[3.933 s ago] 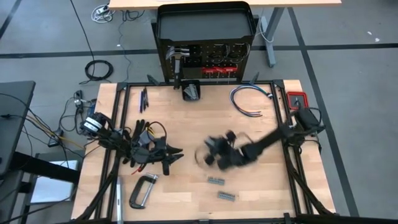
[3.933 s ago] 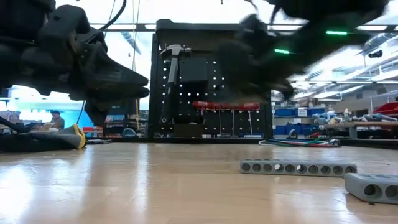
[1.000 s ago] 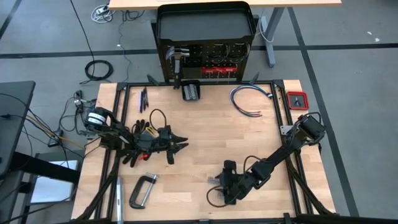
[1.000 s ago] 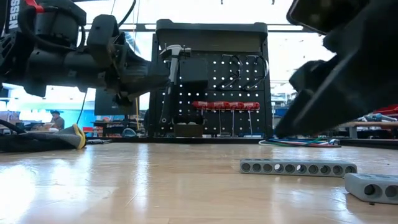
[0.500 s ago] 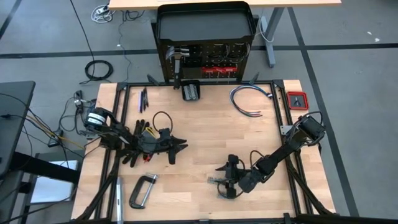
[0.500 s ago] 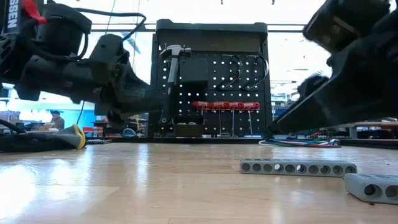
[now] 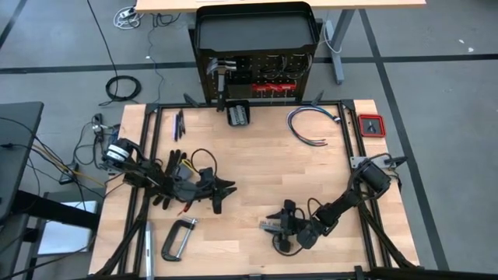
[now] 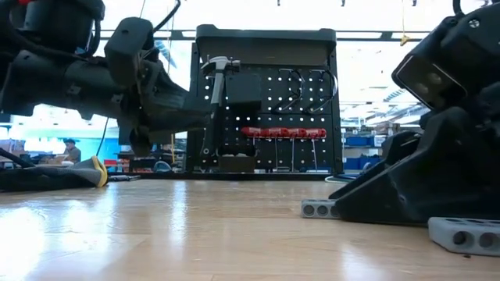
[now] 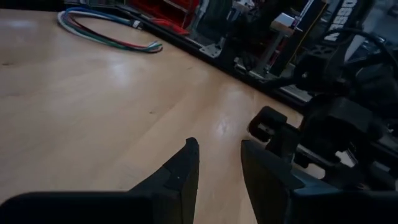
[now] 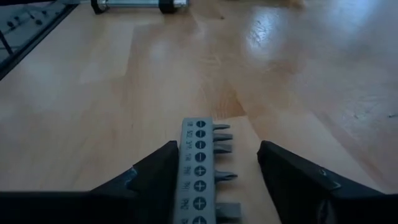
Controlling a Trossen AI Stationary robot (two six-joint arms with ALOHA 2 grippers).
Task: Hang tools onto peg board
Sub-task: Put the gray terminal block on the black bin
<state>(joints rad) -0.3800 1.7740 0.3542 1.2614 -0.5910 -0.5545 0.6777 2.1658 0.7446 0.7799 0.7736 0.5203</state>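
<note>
Right gripper, jaws wide, straddles the grey bit holder at six o'clock on the counter; next, pinch and lift

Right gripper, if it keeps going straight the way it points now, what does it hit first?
The right gripper already straddles the grey bit holder, open fingers on either side. Beyond that lies bare table; the C-clamp sits far ahead, somewhat off line.
</note>
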